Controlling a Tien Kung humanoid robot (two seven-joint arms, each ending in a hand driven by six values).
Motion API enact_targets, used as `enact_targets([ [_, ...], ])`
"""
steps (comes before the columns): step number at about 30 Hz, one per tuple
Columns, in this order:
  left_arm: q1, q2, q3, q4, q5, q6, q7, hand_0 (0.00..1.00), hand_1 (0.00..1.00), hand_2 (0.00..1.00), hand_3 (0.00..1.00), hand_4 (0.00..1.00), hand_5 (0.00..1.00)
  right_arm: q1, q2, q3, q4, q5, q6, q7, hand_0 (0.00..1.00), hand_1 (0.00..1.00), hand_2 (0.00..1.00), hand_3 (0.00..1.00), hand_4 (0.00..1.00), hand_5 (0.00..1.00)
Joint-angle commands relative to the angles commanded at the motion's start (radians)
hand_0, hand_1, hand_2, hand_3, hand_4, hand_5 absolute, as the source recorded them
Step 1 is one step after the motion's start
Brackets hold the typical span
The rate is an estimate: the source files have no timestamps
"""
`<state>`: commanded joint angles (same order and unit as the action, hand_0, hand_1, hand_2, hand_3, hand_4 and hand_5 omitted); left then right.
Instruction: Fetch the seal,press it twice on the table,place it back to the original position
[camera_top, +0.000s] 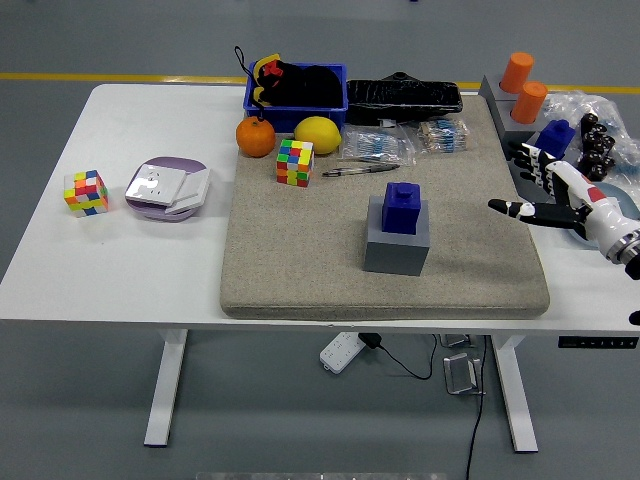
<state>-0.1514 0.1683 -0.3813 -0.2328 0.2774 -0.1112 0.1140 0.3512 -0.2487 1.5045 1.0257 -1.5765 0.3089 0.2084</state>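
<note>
We see a white table (140, 270) carrying a coarse beige mat (300, 260), our landmark here. Near the mat's middle sits a grey block (396, 250), and the seal (402, 207) — a deep blue, squarish, hard-looking stamp with a small knob on top — stands upright on it, in what we take to be its home spot. Our right hand (560, 195) hovers at the mat's right edge, well apart from the seal, fingers spread and empty. The left hand is out of view.

Risks, as we judge them: the seal perches on a raised block, so any sideways brush from a returning hand could tip it off onto the mat. Beyond the mat's right edge stand a second blue seal (550, 140) and crinkly clear plastic (600, 110) — an arm swinging there might snag them.

Smaller things at the mat's far edge: a glossy cube (295, 162), a round orange (255, 137), a lemon (318, 134).
</note>
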Motion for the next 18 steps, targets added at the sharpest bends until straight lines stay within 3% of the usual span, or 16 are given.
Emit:
enact_targets([
  [9,0.008,0.002,-0.009,0.003,0.001,0.002,0.001,0.816,0.816,0.787,0.837,0.803,0.407,-0.055,-0.017,0.102,0.023,0.061,0.003,-0.027,0.987,0.952,0.945,0.988,0.998,0.391],
  [10,0.008,0.003,-0.012,0.002,0.003,0.002,0.001,0.815,0.816,0.787,0.836,0.803,0.405,-0.06,-0.019,0.116,0.027,0.064,0.004,-0.03,0.957,0.932,0.927,0.961,0.998,0.454],
  [18,0.006,0.008,-0.018,0.002,0.013,0.003,0.0,0.815,0.816,0.787,0.836,0.803,0.405,-0.092,-0.026,0.209,0.05,0.072,0.004,-0.042,0.942,0.914,0.915,0.94,0.998,0.465],
])
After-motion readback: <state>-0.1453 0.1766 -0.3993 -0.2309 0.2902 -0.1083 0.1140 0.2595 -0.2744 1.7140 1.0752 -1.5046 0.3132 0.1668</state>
